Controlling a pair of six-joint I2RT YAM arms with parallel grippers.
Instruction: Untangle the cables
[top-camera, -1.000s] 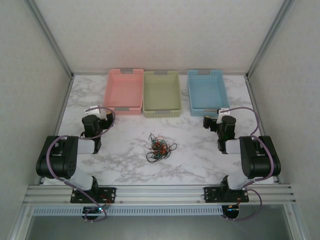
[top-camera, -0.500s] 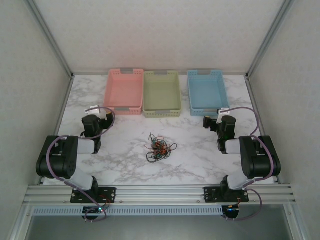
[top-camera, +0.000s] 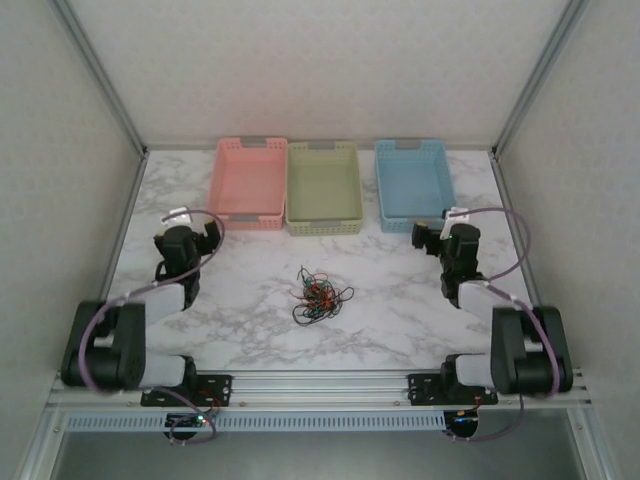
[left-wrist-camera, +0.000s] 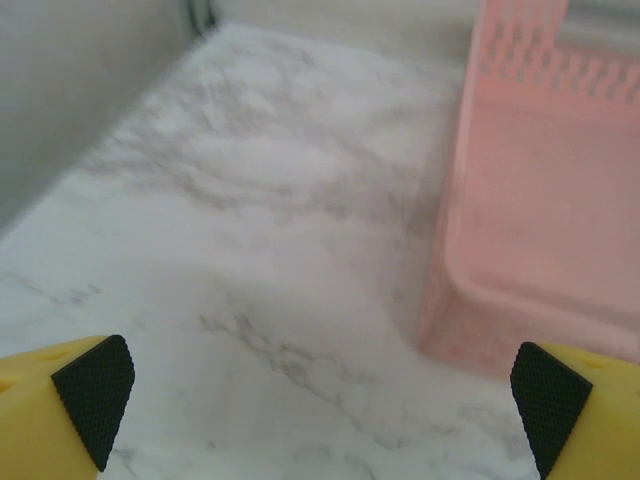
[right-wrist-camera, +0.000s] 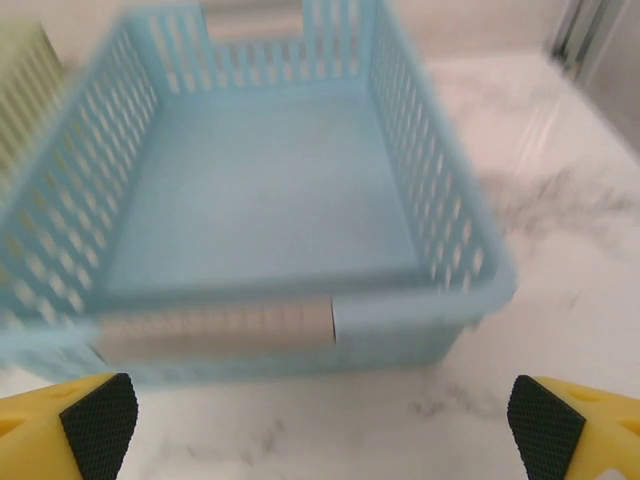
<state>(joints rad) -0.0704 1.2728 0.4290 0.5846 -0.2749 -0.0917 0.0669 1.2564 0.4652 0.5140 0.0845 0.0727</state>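
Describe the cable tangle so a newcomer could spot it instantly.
On the marble table, find the green basket, middle of the far row. Nearer than it, mid-table, lie the cables: a small knot of thin black, green and red wires, unlike the rigid baskets.

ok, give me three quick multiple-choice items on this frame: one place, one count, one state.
1. Where is the tangled bundle of thin black, green and red cables?
A. inside a basket
B. on the white marble tabletop between the arms
C. hanging from a gripper

2. How many plastic lattice baskets stand along the far edge?
A. two
B. four
C. three

3. How do the left gripper and right gripper stand?
A. both open, empty
B. left shut on cables
C. both shut

Key:
1 B: the bundle lies on bare marble in front of the green plastic basket.
2 C: the pink plastic basket, the green one and the blue plastic basket form one row.
3 A: in each wrist view the pads stand wide apart with nothing between them.
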